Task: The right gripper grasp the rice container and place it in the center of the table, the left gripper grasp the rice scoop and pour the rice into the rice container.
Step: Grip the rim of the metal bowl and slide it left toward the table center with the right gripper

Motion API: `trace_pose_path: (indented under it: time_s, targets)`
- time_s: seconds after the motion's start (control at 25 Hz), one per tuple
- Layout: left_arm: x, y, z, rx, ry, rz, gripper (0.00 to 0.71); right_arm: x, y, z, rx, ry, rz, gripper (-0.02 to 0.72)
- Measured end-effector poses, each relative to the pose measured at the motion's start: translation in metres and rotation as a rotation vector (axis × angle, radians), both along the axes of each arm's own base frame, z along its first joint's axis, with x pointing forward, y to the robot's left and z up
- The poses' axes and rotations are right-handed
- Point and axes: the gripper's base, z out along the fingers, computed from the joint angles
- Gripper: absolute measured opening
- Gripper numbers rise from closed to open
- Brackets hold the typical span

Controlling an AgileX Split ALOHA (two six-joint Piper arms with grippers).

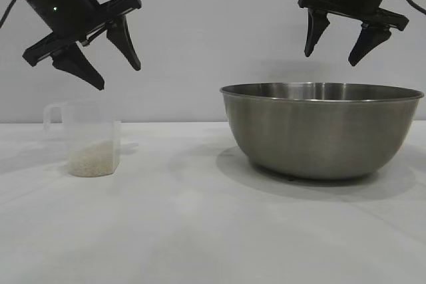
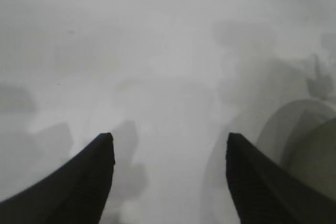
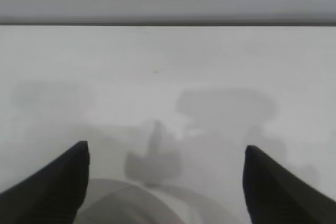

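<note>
Upper left: left gripper, jaws parted and empty, above rice scoop holding rice. Upper right: right gripper, jaws wide and empty, over rice container. Both vessels upright on white worktop, well apart.

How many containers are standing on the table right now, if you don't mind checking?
2: the rice scoop at left, holding rice; the rice container at right. None appear hidden.

A bare lab test bench: plain white table against a blank grey wall, two black robot arms with cabling above it, only staged props set out below their fingers.
</note>
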Motion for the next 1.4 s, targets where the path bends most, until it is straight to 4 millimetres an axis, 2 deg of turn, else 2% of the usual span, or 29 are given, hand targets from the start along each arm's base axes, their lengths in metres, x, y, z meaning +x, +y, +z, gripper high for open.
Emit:
trace_pose_path:
  time_s: [0.84,1.12,1.4]
  targets:
    - [0.0,0.0,0.0,0.001,-0.001,-0.002,0.397,-0.002,-0.001,0.001,-0.012,0.009,0.008,0.559]
    - [0.0,0.0,0.0,0.001,-0.001,-0.002,0.397,-0.021,-0.005,0.031,-0.062,0.056,0.047,0.559]
    - [0.0,0.0,0.0,0.001,-0.001,-0.002,0.397,-0.043,-0.012,0.031,-0.162,0.258,0.101,0.559]
